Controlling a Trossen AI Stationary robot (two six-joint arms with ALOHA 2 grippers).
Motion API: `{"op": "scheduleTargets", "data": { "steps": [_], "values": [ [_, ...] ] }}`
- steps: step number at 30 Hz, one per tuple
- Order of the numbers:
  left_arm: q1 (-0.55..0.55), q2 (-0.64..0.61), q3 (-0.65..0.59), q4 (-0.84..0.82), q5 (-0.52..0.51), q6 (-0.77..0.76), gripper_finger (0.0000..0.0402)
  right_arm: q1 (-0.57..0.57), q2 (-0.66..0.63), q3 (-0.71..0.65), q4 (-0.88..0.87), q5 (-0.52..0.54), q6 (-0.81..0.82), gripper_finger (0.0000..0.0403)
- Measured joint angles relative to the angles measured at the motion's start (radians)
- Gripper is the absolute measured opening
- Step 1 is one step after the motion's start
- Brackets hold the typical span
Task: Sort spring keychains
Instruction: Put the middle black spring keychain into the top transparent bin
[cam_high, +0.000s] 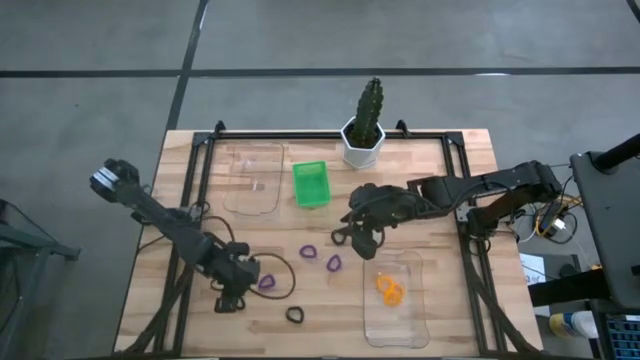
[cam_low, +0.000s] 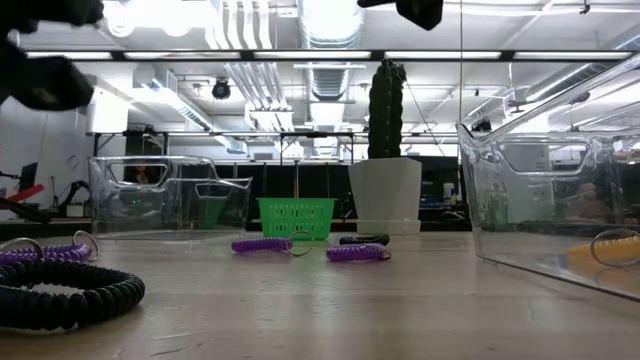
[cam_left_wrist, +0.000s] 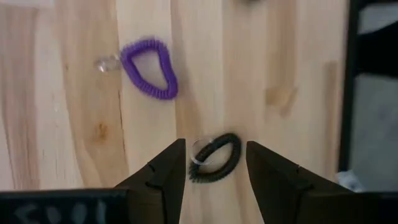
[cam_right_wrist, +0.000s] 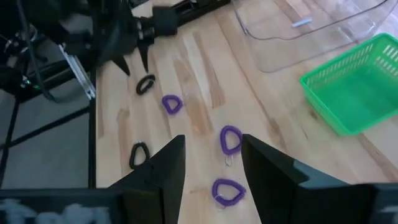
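My left gripper (cam_left_wrist: 214, 177) stood open and empty, its fingers straddling a black keychain (cam_left_wrist: 214, 158) that lay flat on the wooden table (cam_high: 440, 320) near its front-left part. My right gripper (cam_right_wrist: 211, 168) hung over mid-table, open too and holding nothing, with a purple keychain (cam_right_wrist: 231, 139) showing between its fingers farther below.

I judged these spring keychains light and springy: a coiled plastic loop that would squash under a pinch and could flick away if taken off-centre. The side of the coil looked the best hold, with the fingers closing across the loop rather than on the small metal ring.

The high view placed everything: 3 purple clips and 2 more black ones loose on the wood, and orange clips (cam_high: 389, 289) already in the clear tray (cam_high: 395, 330) at the front right. It could not show how my left fingers lined up with the black coil; the left wrist view did. The right wrist view showed 2 black clips near the left arm.
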Motion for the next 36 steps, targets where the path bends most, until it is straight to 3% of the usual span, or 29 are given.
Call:
{"op": "scheduleTargets", "data": {
  "steps": [18,30,33,36],
  "values": [
    [-0.054,0.208,-0.036,0.006,0.069,0.087,0.016,-0.009,-0.006,0.0,0.004,0.004,0.01,0.0148],
    [-0.055,0.3,-0.037,0.032,0.026,0.107,0.0158,-0.009,-0.006,0.0,0.034,0.026,0.01,0.0134],
    [-0.054,0.321,-0.038,0.031,0.021,0.105,0.0136,-0.009,-0.006,0.0,0.047,0.026,0.01,0.0134],
    [-0.052,0.338,-0.039,0.024,0.012,0.106,0.0082,-0.009,-0.006,0.0,0.047,0.026,0.01,0.0137]
  ]
}}
